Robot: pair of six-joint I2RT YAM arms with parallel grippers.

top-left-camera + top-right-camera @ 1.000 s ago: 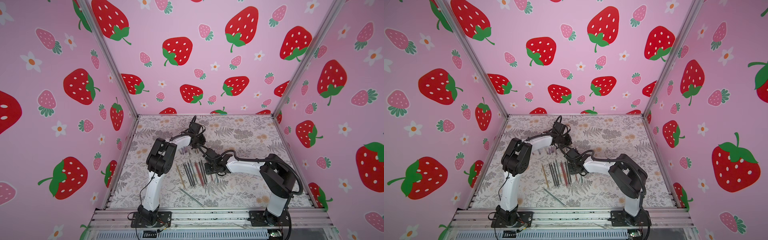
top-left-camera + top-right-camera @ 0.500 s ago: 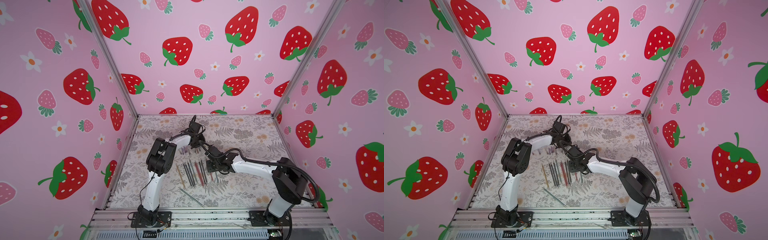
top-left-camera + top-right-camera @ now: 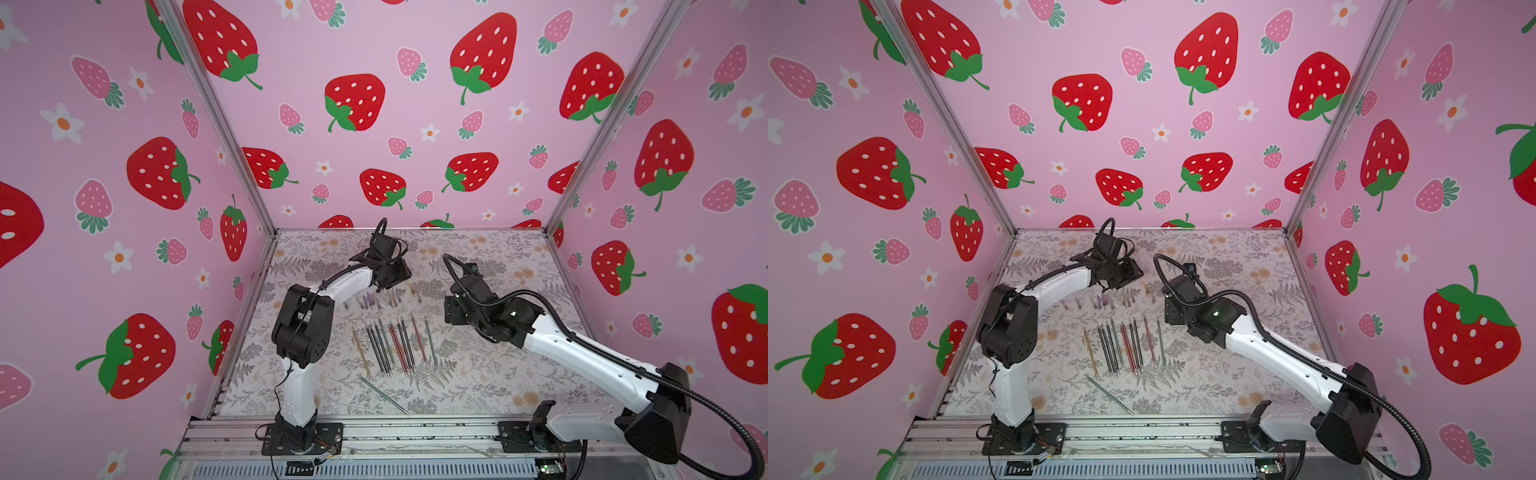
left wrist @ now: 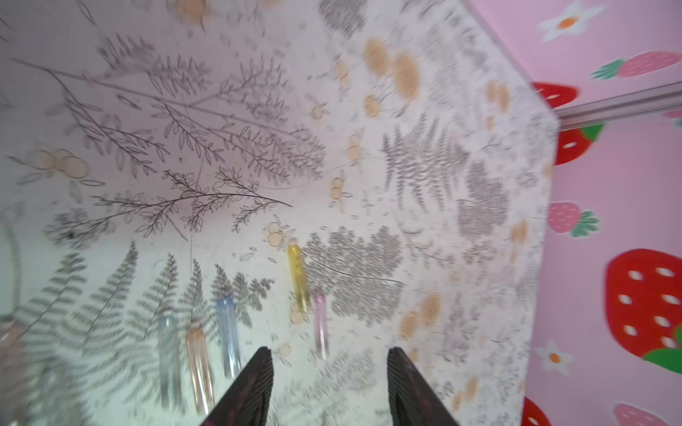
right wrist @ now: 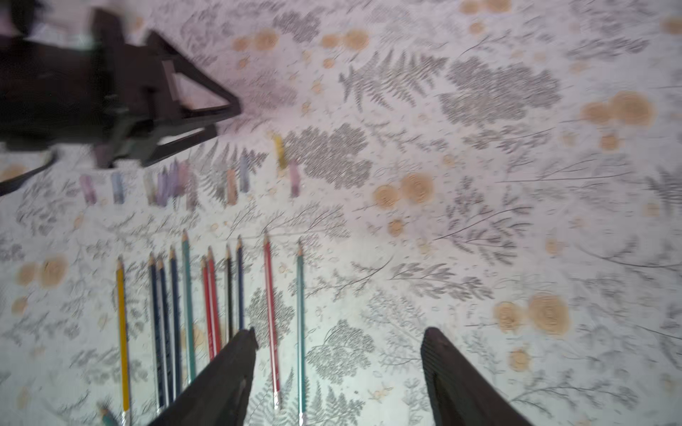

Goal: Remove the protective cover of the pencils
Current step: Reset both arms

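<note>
Several thin pencils (image 3: pixel 390 345) (image 3: pixel 1125 347) lie side by side on the floral table; in the right wrist view the pencils (image 5: pixel 210 313) show bare sharpened tips. One more pencil (image 3: pixel 382 395) lies slanted nearer the front. Behind them several small translucent covers (image 3: pixel 376 300) (image 5: pixel 236 180) lie in a loose row, among them a yellow cover (image 4: pixel 298 276) and a pink cover (image 4: pixel 321 324). My left gripper (image 3: pixel 395 276) (image 4: pixel 328 356) (image 5: pixel 225 118) hovers open just behind that row, holding nothing. My right gripper (image 3: pixel 451 309) (image 5: pixel 339 333) hangs open and empty right of the pencils.
Pink strawberry walls with metal corner posts (image 3: pixel 582 166) close in the table on three sides. The arms' bases sit on a metal rail (image 3: pixel 415 432) at the front edge.
Both grippers have opened. The right gripper, which was close against the left one, has drawn back to the right. The left gripper has stayed by the covers.
</note>
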